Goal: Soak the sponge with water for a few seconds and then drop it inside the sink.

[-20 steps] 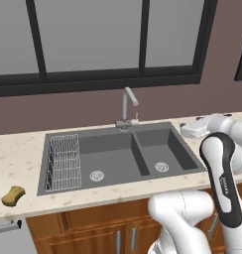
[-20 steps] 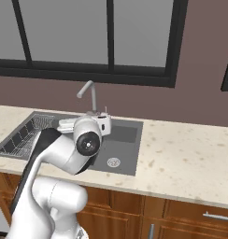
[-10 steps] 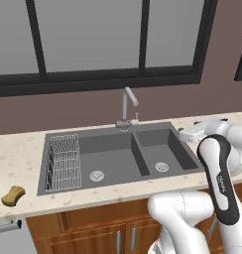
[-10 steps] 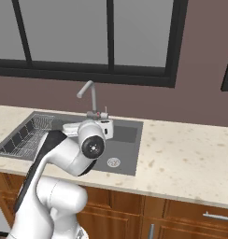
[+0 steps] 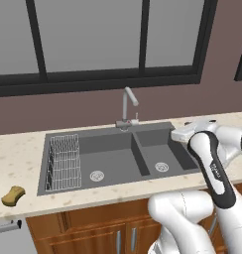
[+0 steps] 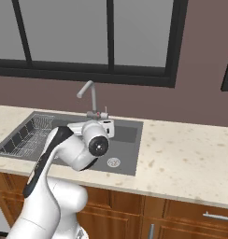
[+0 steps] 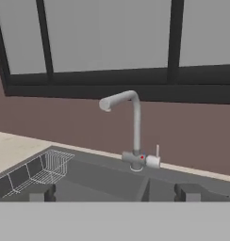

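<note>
A: Sponge (image 5: 13, 195): where is it?
B: On the counter (image 5: 19, 154), left of the sink (image 5: 113, 161), well apart from the arm.
A: And the arm's pose?
B: Folded over the right basin; gripper (image 7: 114, 192) faces the faucet (image 7: 128, 132), fingers (image 7: 41, 192) spread apart, holding nothing.

A home kitchen, dark double-basin sink (image 5: 118, 161) set in a speckled worktop (image 5: 19, 154), wooden cabinets (image 6: 181, 214) below the sink, window (image 5: 118, 39) above it.

One sponge (image 5: 13, 195), one sink (image 5: 118, 161), one faucet (image 5: 128, 106)
</note>
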